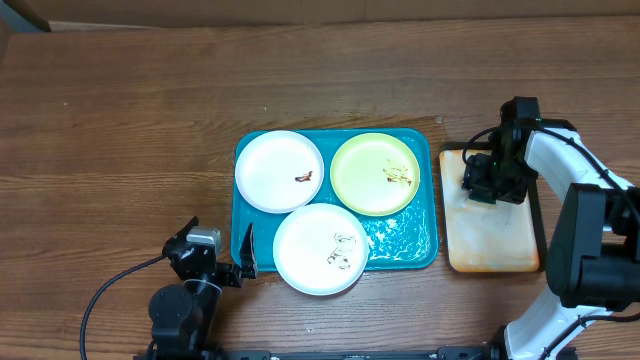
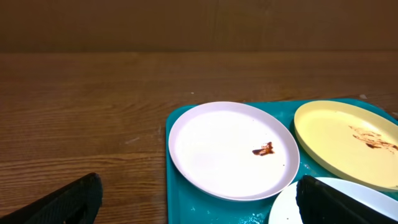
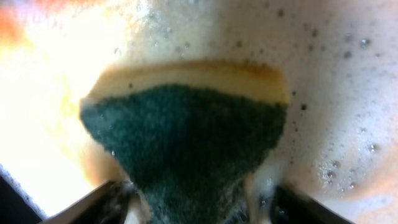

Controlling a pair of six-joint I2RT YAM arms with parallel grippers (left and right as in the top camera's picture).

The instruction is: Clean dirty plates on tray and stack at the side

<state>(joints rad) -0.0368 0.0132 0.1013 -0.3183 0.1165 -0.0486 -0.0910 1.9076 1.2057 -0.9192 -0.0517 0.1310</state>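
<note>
Where the robot sat closest, left gripper [image 2: 198, 190]: spread wide and holding nothing, raised by the near left corner of the tray [image 1: 412, 245]; one finger [image 2: 68, 202] was over bare wood, the other in front of the rim of the front white plate [image 1: 320, 250].
front white plate: nearest of the three, at the tray's near middle, its near edge hanging past the tray's rim; thin dark marks lay right of its centre.
tray: teal and rectangular with rounded corners, in the middle of the surface [image 1: 120, 120]; its near right part was bare, wet and glossy.
far white plate [image 1: 279, 171]: flat in the tray's far left corner, with a small brown smear toward its right side; its near edge came up against the front white plate, and whether they overlapped could not be told.
yellow-green plate [image 1: 375, 173]: flat in the tray's far right corner, just beside the far white plate, with brownish smears right of its centre.
small tray [image 1: 495, 245]: black-rimmed, cream inside with orange staining, just right of the teal tray.
right gripper [image 1: 487, 180]: down in the far end of the small tray, opening around the sponge [image 3: 186, 143].
sponge: green scouring face toward the wrist camera, yellow layer beyond it, narrower between the fingers, set in white foam [image 3: 336, 93].
surface: brown wood.
</note>
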